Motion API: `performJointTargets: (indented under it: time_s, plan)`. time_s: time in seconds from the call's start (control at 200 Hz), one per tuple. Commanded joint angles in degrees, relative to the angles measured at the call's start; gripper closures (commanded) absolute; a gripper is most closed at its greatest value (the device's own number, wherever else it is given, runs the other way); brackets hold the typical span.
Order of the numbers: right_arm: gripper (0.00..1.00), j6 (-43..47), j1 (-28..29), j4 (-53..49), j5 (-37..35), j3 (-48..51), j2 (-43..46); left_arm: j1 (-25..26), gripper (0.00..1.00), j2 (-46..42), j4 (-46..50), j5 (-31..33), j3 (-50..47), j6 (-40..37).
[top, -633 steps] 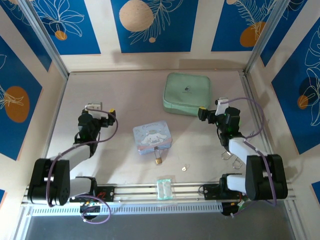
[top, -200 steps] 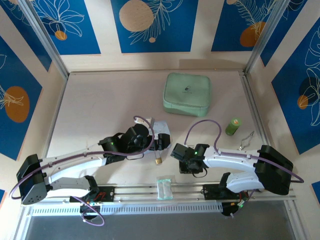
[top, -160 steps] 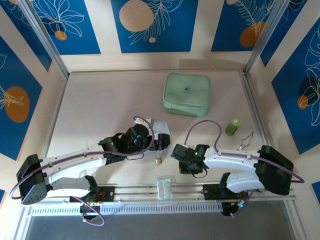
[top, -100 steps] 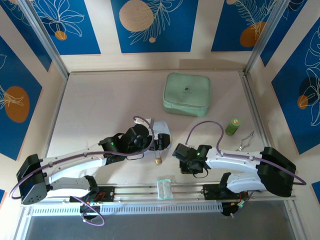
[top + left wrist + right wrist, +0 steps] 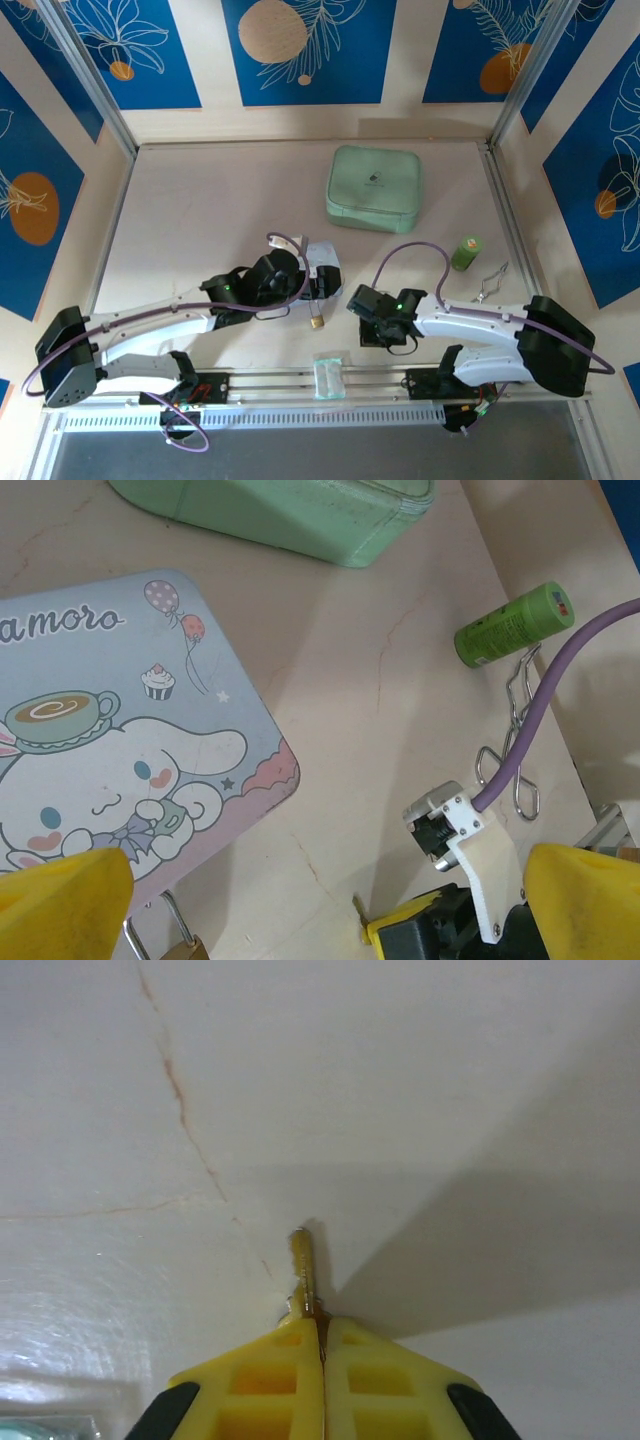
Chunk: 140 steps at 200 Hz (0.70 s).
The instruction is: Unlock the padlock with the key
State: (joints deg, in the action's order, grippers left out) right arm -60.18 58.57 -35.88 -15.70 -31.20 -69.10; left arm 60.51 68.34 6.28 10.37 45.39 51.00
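Padlock, tiny, brass-gold body with a thin silver U-shaped shackle (image 5: 316,322): it lies on the pale bench (image 5: 200,200) at the 6 o'clock edge of the blue cartoon-printed tin (image 5: 110,750). The shackle end is towards the tin and the body towards the arm bases. Whether the shackle passes through a hasp on the tin cannot be told. The small flat brass-coloured key (image 5: 302,1260) is clamped edge-on in the right pincer (image 5: 320,1328), whose yellow fingers are closed fully on its head. In the right wrist view the blade projects straight ahead at 12 o'clock, low over the bench. Whether the key is clear of the surface cannot be told. In the top view the right pincer (image 5: 372,335) sits near the padlock, which lies between 9 and 10 o'clock from it. The padlock's long axis appears to run roughly 12 to 6 o'clock, so the keyway probably faces 6 o'clock; the keyway itself is too small to see. The left pincer (image 5: 322,282) is fully open, holds nothing, and hovers over the tin. The padlock is just at its 6 o'clock side, so the left arm is the nearer one for steadying the body. Judgement: the next move requires the blade to be realigned with the padlock's axis before insertion.
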Motion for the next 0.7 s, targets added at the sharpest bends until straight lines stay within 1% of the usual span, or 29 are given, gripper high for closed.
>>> performJointTargets:
  time_s: [0.0, 0.075, 0.175, 0.26, 0.41, 0.525, 0.59, 0.695]
  plan:
    - [0.98, 3.01, -2.80, 0.81, 4.01, 2.08, 2.43, 0.22, 0.03, 0.28, -4.04, -0.43, -1.81, -0.20]
    - [1.00, 5.91, -5.36, -0.20, 5.71, 1.74, 3.99, 0.20, 0.03, 0.15, -5.72, -0.75, -2.64, -0.40]
    - [1.00, 9.71, -7.10, -2.63, 6.07, 0.14, 6.56, 0.22, 0.04, -0.13, -6.36, 0.07, -3.62, 0.59]
    - [1.00, 13.33, -8.56, -3.56, 7.15, -1.49, 8.36, 0.05, 0.05, -0.23, -8.23, -0.06, -5.13, 3.20]
    - [1.00, 20.17, -10.19, -3.59, 9.30, -4.59, 10.58, -0.15, 0.08, 0.69, -11.10, -2.98, -5.88, 8.99]
    - [1.00, 26.39, -9.99, -2.21, 12.64, -7.66, 12.14, -0.22, 0.15, 1.40, -13.67, -5.14, -6.35, 13.77]
    - [1.00, 29.50, -9.69, -1.28, 13.84, -9.16, 12.96, -0.30, 0.19, 1.86, -15.19, -6.12, -6.49, 14.26]
    - [1.00, 32.84, -9.28, -0.43, 14.55, -11.51, 13.68, -0.46, 0.26, 2.99, -14.29, -7.03, -5.55, 13.99]
